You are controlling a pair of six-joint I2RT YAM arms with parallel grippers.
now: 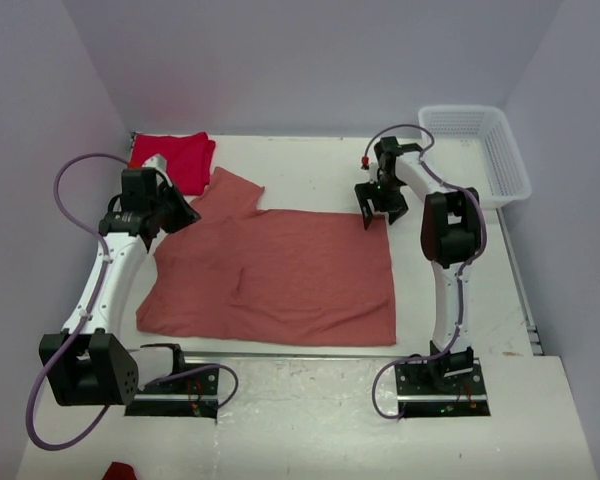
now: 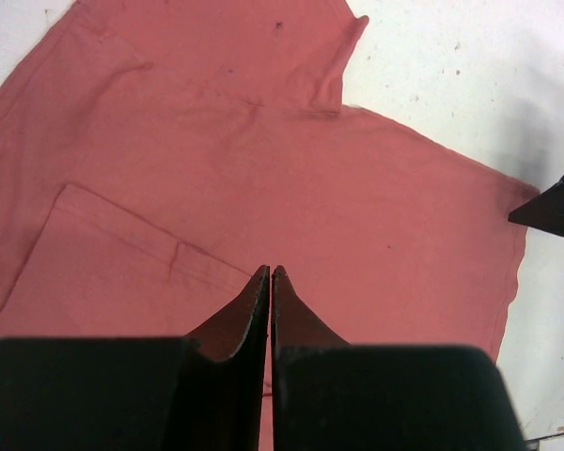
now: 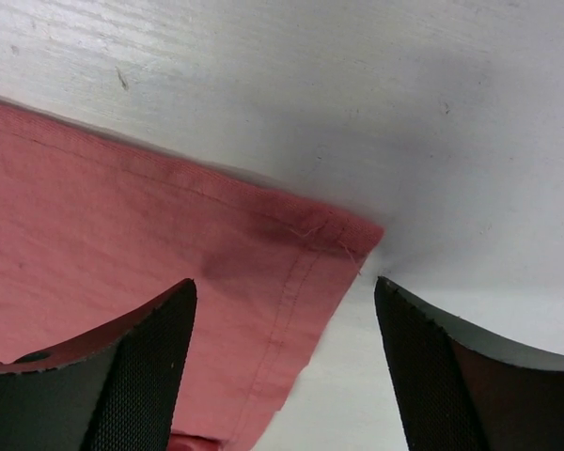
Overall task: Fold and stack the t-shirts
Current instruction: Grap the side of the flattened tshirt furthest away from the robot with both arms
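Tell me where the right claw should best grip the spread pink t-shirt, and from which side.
Its far right hem corner, from above. The pink t-shirt lies flat, so only an edge can be pinched. This corner ends free against the bare table and sits between the fingers of the open right claw.

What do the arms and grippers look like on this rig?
White links and black joint housings on the left arm and right arm. Lilac cables loop off each. The left gripper and right gripper have black wedge fingers tapering to points; the right's pads are finely textured.
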